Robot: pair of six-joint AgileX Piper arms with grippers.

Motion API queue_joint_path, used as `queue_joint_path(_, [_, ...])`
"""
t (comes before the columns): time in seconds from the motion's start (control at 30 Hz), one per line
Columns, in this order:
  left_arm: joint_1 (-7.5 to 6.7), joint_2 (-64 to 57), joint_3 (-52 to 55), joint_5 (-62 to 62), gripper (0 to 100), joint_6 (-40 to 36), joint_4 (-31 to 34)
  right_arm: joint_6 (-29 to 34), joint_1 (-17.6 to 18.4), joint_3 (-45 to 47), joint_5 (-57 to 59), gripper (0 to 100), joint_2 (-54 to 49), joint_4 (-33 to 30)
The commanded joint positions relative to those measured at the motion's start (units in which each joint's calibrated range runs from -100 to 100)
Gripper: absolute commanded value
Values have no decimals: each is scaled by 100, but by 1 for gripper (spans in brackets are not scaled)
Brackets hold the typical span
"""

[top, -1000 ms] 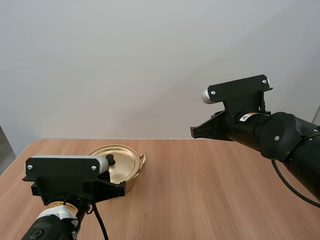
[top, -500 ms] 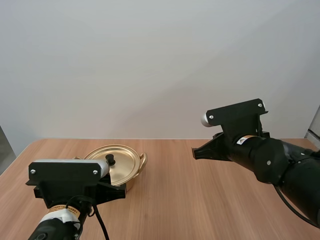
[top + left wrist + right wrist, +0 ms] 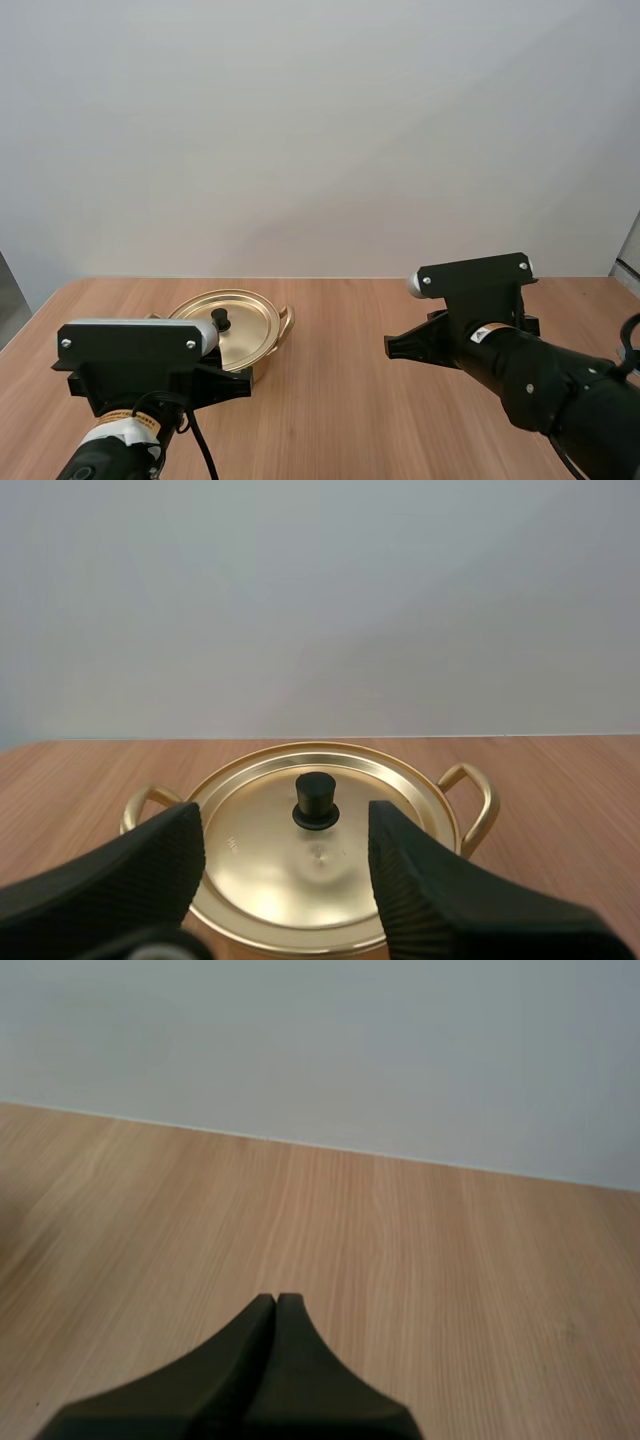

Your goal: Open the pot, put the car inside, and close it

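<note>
- Pot (image 3: 322, 938): gold-coloured metal, round and shallow, standing on the left part of the tabletop (image 3: 340, 400), toward the far edge.
- Lid (image 3: 262, 872): same gold metal, seated flat on the pot, which is closed.
- Knob (image 3: 315, 800): black and stubby, upright at the centre of the lid.
- Handles: two gold loops, one at the pot's left side (image 3: 141, 804), one at its right (image 3: 479, 798).
- Left end effector (image 3: 285, 825): released, with the two black fingers standing apart and their ribbed inner faces turned to each other. Holding nothing. Placed just on the near side of the pot and aimed at it, the knob showing in the gap between the fingers.
- Right end effector (image 3: 276, 1301): clenched on nothing, fingers pressed together into one dark wedge. Held over bare wood at the right half of the tabletop, tip pointing left, well apart from the pot.
- Tabletop: light brown wood grain, running front to back beneath both arms.
</note>
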Motion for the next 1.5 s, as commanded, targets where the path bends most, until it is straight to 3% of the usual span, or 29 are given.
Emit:
queue_joint_path(0.0, [4,0,0,-4,80,-5,1,-7,-1,338,-534,0,-846,150])
queue_joint_path(0.2, [4,0,0,-4,80,-5,1,-7,-1,1011,-1020,0,-1946,227])
queue_joint_path(0.43, [4,0,0,-4,80,-5,1,37,-1,1074,448,0,-1997,342])
queue_joint_path(0.67, [4,0,0,-1,79,-5,-23,935,-1,1074,834,0,-2038,-294])
queue_joint_path(0.77, [4,0,0,134,63,-5,-23,1299,-1,1074,1048,0,-2038,-591])
queue_joint_path(0.9, [4,0,0,134,26,-5,-23,1603,-1,1074,1048,0,-2038,-891])
queue_joint_path(0.97, [4,0,0,134,2,-5,-23,1767,-1,1074,1031,0,-2038,-1064])
queue_joint_path(1.1, [4,0,0,134,0,-5,-23,2231,-1,1074,1012,0,-2038,-1485])
queue_joint_path(1.47, [4,0,0,134,0,-5,-23,2224,20,1074,1012,0,-2123,-1604])
